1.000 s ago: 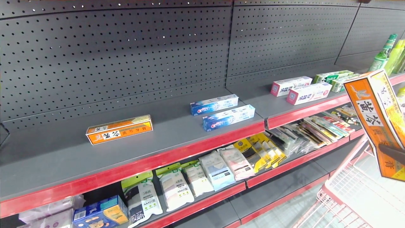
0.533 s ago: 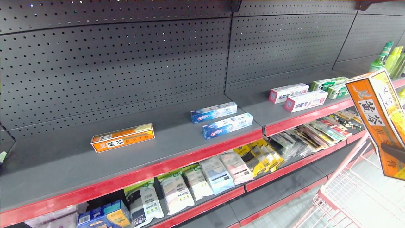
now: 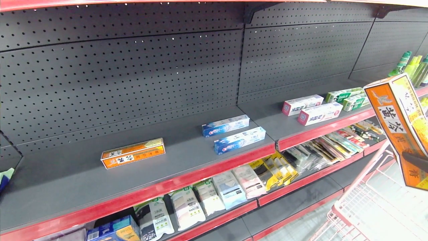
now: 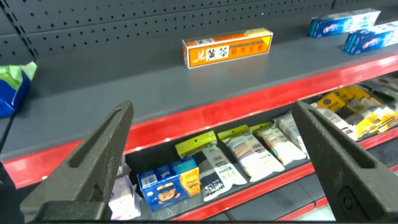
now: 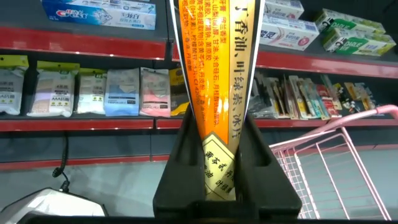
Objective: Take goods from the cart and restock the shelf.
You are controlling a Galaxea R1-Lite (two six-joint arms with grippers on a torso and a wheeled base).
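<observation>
Leave the left gripper (image 4: 212,118), spread wide and empty, clear of the shelf (image 3: 67,180). Aim for bare board just beside the lying orange box (image 3: 133,153), short of the blue boxes (image 3: 239,140). Swing over the held box (image 3: 398,124), pinched near upright in the right gripper (image 5: 217,127) by the cart (image 3: 364,201); tip flat first.

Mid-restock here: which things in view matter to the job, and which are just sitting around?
Job: held orange box in right claw; shelved orange box; shelf; pink cart.
Bystanders: blue boxes; white boxes; green boxes; packets below; green bottles.
</observation>
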